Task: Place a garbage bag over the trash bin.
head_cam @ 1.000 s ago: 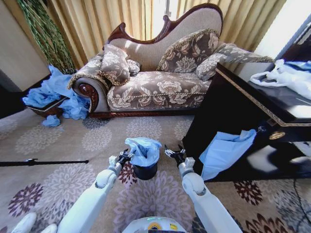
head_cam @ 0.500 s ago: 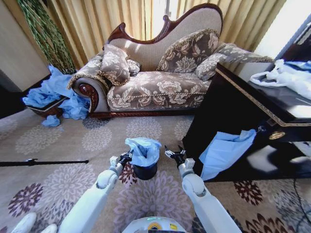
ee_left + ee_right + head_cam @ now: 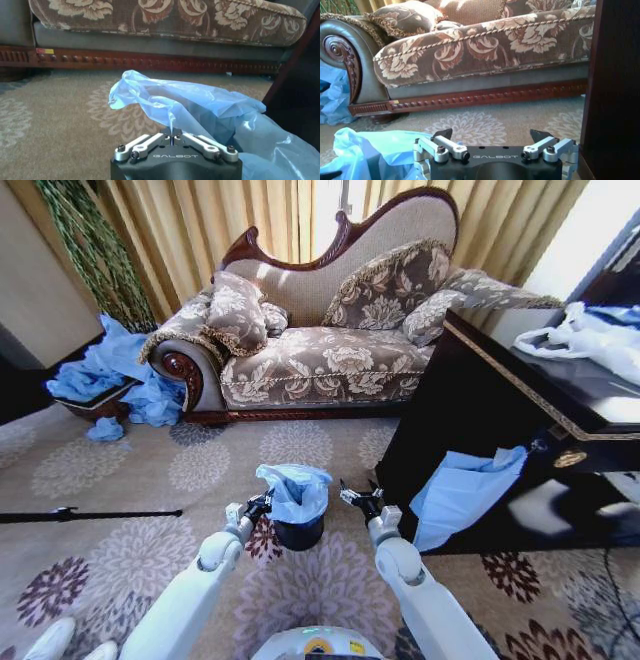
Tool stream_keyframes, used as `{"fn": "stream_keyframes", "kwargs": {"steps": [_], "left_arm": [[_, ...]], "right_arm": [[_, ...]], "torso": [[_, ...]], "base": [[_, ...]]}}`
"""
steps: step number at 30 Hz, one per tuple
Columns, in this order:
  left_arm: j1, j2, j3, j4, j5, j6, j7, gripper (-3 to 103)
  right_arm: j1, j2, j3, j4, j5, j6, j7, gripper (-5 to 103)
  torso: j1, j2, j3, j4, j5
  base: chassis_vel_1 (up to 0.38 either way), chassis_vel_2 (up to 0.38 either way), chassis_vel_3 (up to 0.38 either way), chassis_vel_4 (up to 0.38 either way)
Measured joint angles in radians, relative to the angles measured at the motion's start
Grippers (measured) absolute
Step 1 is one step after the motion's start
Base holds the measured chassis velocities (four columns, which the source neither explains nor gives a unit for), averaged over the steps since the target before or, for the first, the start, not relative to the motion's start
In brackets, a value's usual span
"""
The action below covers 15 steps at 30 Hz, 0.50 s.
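Garbage bag (image 3: 293, 488) over trash bin (image 3: 299, 532), now pinched by left gripper (image 3: 262, 502); right gripper (image 3: 356, 494) still spread, empty.

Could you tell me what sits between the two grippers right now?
In the head view, the trash bin with the garbage bag draped over it stands between the left gripper, shut on the bag's edge, and the open right gripper.
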Motion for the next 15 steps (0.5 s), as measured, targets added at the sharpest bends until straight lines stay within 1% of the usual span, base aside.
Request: {"fn": "stream_keyframes", "kwargs": {"steps": [8, 11, 13, 15], "left_arm": [[0.030, 0.006, -0.017, -0.045, -0.001, -0.004, -0.005, 0], [0.077, 0.005, -0.031, -0.098, -0.005, 0.007, -0.027, 0], [0.085, 0.004, -0.033, -0.107, -0.006, 0.010, -0.032, 0], [0.132, -0.004, -0.044, -0.149, -0.010, 0.029, -0.068, 0]], "right_arm": [[-0.009, 0.001, 0.000, 0.005, -0.005, -0.001, 0.000, 100], [-0.012, -0.001, -0.001, 0.010, -0.007, -0.001, 0.002, 100], [-0.013, -0.002, -0.001, 0.011, -0.007, -0.001, 0.002, 100], [-0.023, -0.005, 0.009, 0.020, -0.007, -0.001, 0.003, 100]], "torso": [[0.000, 0.000, 0.000, 0.0000, 0.0000], [0.000, 0.000, 0.000, 0.0000, 0.0000], [0.000, 0.000, 0.000, 0.0001, 0.0000], [0.000, 0.000, 0.000, 0.0000, 0.0000]], "base": [[0.000, 0.000, 0.000, 0.000], [0.000, 0.000, 0.000, 0.000], [0.000, 0.000, 0.000, 0.000], [0.000, 0.000, 0.000, 0.000]]}}
